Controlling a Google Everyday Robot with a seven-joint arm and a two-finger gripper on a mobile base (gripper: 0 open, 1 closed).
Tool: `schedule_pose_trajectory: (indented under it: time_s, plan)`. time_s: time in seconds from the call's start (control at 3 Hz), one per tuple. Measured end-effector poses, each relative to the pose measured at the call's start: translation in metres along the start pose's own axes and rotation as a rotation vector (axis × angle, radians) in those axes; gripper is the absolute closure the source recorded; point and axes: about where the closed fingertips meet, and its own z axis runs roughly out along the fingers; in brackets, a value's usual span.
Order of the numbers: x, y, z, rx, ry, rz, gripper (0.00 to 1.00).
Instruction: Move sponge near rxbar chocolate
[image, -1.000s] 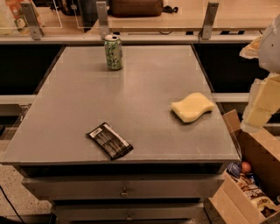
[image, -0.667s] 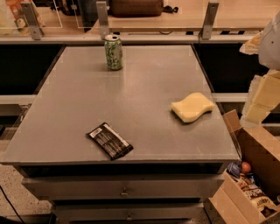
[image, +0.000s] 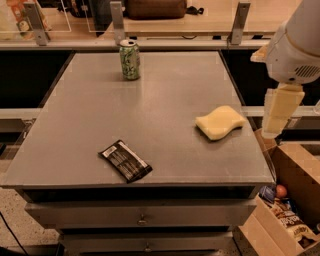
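Note:
The sponge (image: 220, 122), a pale yellow foam block with wavy sides, lies flat on the right part of the grey table (image: 165, 95). The rxbar chocolate (image: 125, 160), a flat black wrapped bar with white print, lies near the table's front edge, left of centre. My gripper (image: 275, 122) hangs down from the white arm (image: 295, 47) just beyond the table's right edge, to the right of the sponge and above table height. It holds nothing that I can see and is apart from the sponge.
A green-and-white soda can (image: 130, 60) stands upright at the back of the table. An open cardboard box (image: 290, 210) with packets stands on the floor at the front right. Drawers sit below the tabletop. A shelf with rails runs behind the table.
The arm and gripper have moved left, closer to the table's right edge and the sponge. The sponge, bar and can have not moved.

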Motion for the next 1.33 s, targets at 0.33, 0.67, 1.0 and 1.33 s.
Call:
schedule_pose_trajectory:
  time_s: [0.33, 0.67, 1.0, 1.33]
  plan:
    - [0.001, -0.011, 0.035, -0.024, 0.03, -0.106, 0.0]
    - [0.0, -0.02, 0.067, -0.05, 0.045, -0.171, 0.0]
    - [-0.005, -0.025, 0.095, -0.077, 0.046, -0.222, 0.0]
    - [-0.009, -0.027, 0.118, -0.113, 0.024, -0.258, 0.0]
